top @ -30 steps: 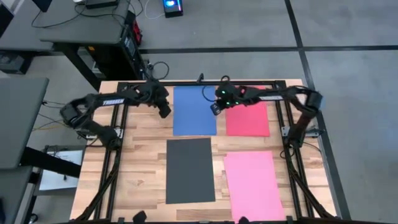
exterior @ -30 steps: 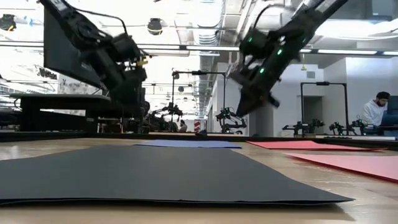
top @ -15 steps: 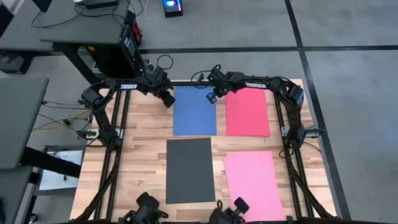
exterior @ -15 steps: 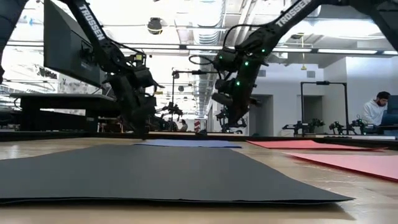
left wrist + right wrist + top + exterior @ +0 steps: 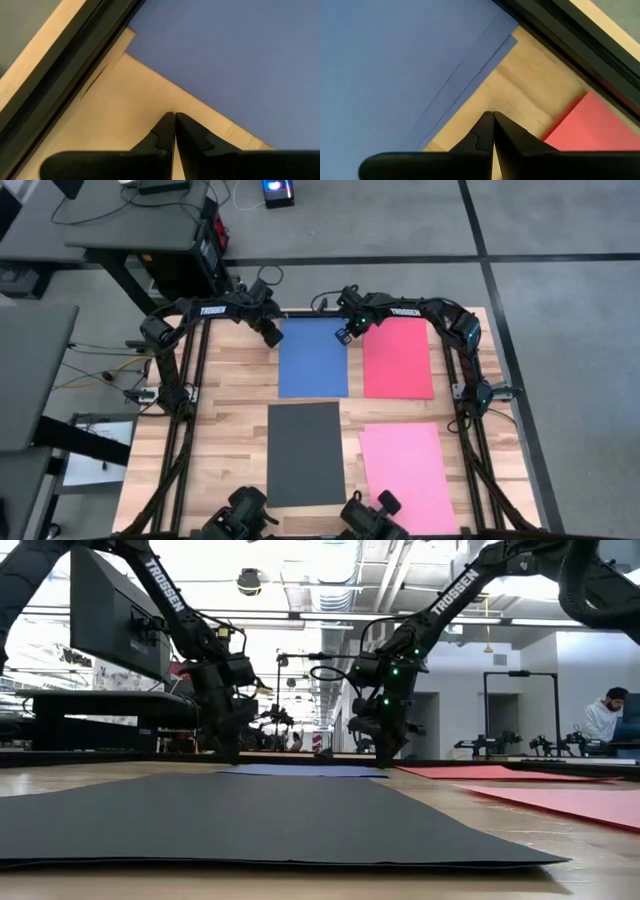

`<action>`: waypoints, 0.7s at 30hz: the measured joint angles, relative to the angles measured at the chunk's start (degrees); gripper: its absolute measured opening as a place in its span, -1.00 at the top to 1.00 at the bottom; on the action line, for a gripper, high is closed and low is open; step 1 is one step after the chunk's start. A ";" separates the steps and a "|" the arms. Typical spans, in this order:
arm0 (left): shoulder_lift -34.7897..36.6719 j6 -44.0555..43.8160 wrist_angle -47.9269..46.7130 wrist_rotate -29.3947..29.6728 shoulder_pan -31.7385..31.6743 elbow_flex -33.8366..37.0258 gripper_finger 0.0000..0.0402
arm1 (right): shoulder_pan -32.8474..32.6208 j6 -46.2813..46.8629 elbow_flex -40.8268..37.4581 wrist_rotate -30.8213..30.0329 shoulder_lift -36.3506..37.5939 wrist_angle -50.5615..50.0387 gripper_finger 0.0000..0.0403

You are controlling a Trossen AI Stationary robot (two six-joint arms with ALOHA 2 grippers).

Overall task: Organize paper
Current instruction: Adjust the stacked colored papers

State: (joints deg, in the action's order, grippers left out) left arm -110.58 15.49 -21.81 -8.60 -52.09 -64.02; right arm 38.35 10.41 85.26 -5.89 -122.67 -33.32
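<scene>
High view: four sheets flat on the table [image 5: 230,390] in a grid — blue sheet [image 5: 313,358] far left, red sheet [image 5: 398,358] far right, black sheet [image 5: 306,453] near left, pink sheet [image 5: 407,477] near right, all apart. Left gripper [image 5: 272,338] low by blue's far-left corner, fingers pinched shut, empty, tips over bare wood just off the edge. Right gripper [image 5: 343,335] likewise shut and empty in the gap between blue and red, by blue's far-right corner. Probably squaring or nudging the blue sheet; two offset blue edges there hint at stacked layers. Next: press closed tips against the edges and push gently, without buckling.
</scene>
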 joint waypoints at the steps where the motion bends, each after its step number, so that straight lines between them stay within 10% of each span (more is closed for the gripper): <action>1: -0.31 0.00 -0.12 -0.13 0.13 -0.19 1.00 | -0.06 -0.02 -0.03 0.02 0.00 0.10 1.00; 21: -0.69 -0.26 3.81 -0.11 2.93 -0.10 1.00 | -0.80 -0.17 0.21 1.58 -0.23 1.51 1.00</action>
State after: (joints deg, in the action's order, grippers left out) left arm -111.27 15.22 -18.00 -8.71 -49.16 -64.12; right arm 37.55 10.24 85.47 -4.32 -122.90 -31.81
